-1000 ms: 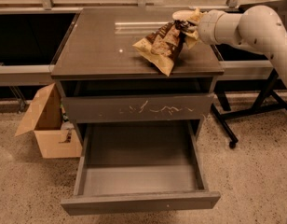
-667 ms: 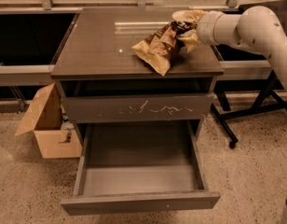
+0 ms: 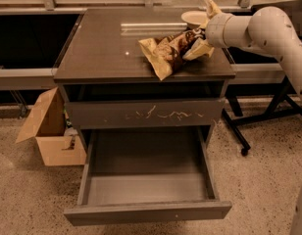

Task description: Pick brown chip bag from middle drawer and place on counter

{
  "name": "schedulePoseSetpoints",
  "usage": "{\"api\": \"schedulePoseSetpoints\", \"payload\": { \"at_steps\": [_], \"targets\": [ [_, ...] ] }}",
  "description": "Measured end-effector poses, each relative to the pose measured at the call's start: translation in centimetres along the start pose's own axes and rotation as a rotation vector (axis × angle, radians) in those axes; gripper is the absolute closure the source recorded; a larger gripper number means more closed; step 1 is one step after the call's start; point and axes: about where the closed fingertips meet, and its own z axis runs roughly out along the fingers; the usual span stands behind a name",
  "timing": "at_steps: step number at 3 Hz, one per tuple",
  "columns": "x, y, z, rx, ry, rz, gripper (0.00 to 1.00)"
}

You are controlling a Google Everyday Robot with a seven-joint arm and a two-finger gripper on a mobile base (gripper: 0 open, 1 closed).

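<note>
The brown chip bag (image 3: 166, 52) lies crumpled on the counter (image 3: 102, 48), near its right front part. My gripper (image 3: 203, 28) is at the bag's right end, just above the counter's right edge. Its pale fingers (image 3: 200, 48) stand spread apart, with the bag's end between them. The middle drawer (image 3: 147, 210) is pulled out below and its flat grey inside holds nothing.
A shut drawer front with pale scratch marks (image 3: 146, 114) sits above the open drawer. A pale bowl (image 3: 192, 17) stands on the counter behind the gripper. An open cardboard box (image 3: 48, 133) is on the floor to the left. Black stand legs (image 3: 241, 131) are to the right.
The gripper has let go of the bag; the bag now rests flatter on the counter. The fingers look wider apart than before.
</note>
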Motion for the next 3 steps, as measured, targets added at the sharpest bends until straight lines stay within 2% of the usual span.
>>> {"api": "schedulePoseSetpoints", "payload": {
  "at_steps": [1, 2, 3],
  "targets": [
    [0.1, -0.6, -1.4, 0.004, 0.004, -0.002, 0.00],
    [0.1, -2.0, -5.2, 0.015, 0.031, -0.019, 0.00],
    [0.0, -2.9, -7.4, 0.030, 0.054, -0.030, 0.00]
  ]
}}
